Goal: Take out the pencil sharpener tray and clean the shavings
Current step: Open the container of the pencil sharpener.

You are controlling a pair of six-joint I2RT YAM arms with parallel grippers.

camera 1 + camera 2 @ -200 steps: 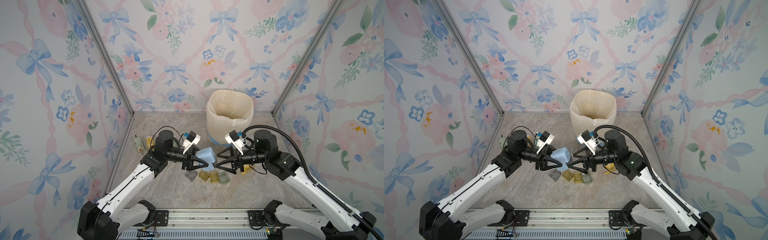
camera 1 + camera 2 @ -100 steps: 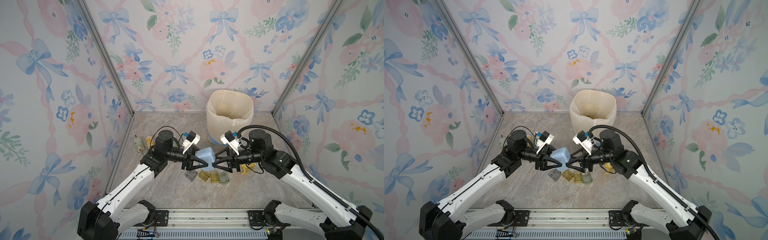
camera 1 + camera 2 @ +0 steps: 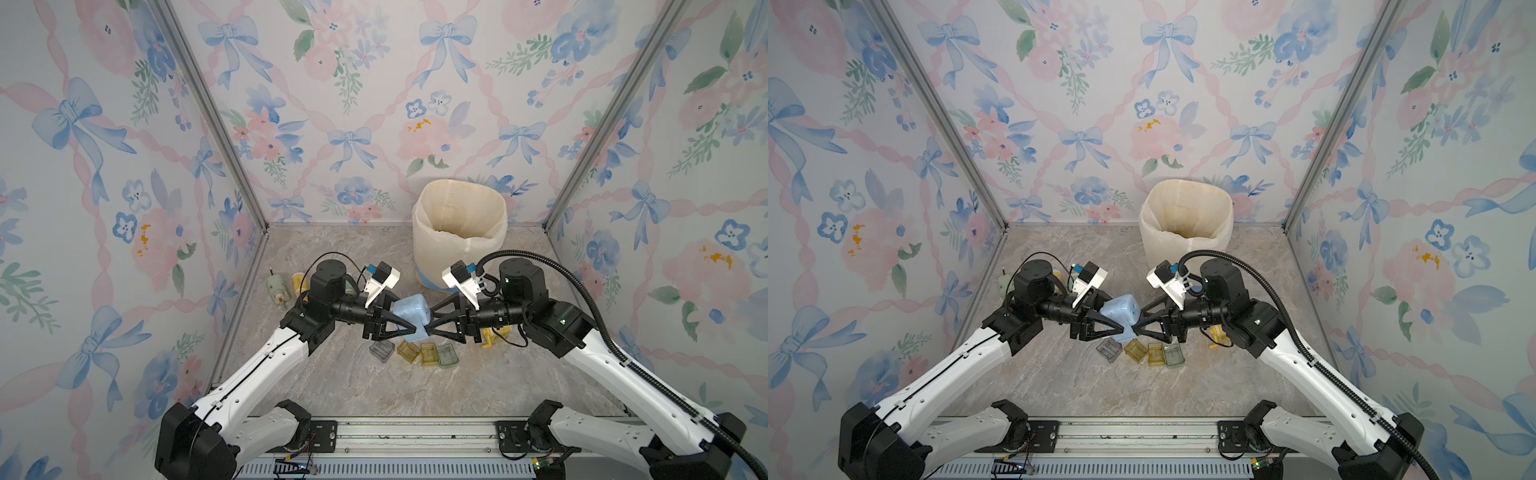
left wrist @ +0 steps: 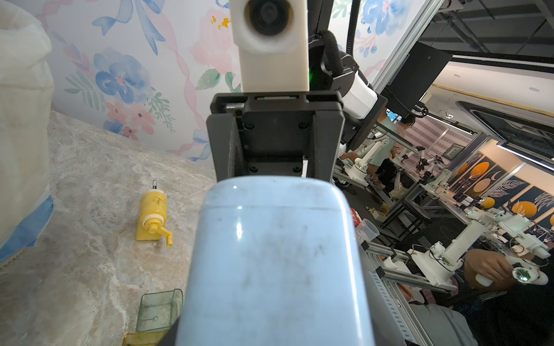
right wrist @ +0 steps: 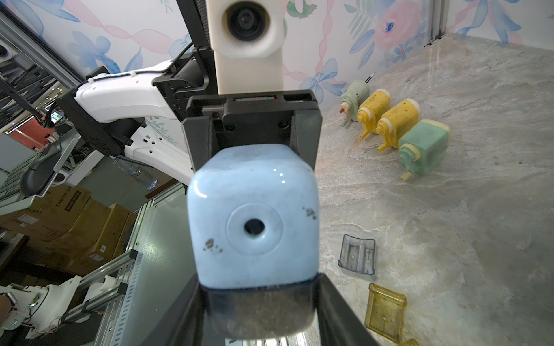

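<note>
A light blue pencil sharpener (image 3: 409, 309) (image 3: 1121, 309) hangs above the table's middle, and my left gripper (image 3: 405, 314) is shut on it from the left. In the left wrist view its blue body (image 4: 275, 254) fills the space between the jaws and hides the fingers. The dark, smoky tray (image 5: 257, 314) sits in the sharpener's underside, below the face with the pencil hole (image 5: 254, 226). My right gripper (image 5: 257, 287) (image 3: 430, 320) meets it from the right. Its two fingers press on the tray's two sides.
A bin lined with a pale bag (image 3: 459, 232) stands at the back, right of centre. Several empty trays (image 3: 419, 353) lie on the marble under the sharpener. More sharpeners (image 5: 389, 119) stand by the left wall. A yellow one (image 4: 153, 214) lies under my right arm.
My right gripper has moved left up to the sharpener and narrowed its jaws onto the tray. The left arm and the sharpener have stayed still.
</note>
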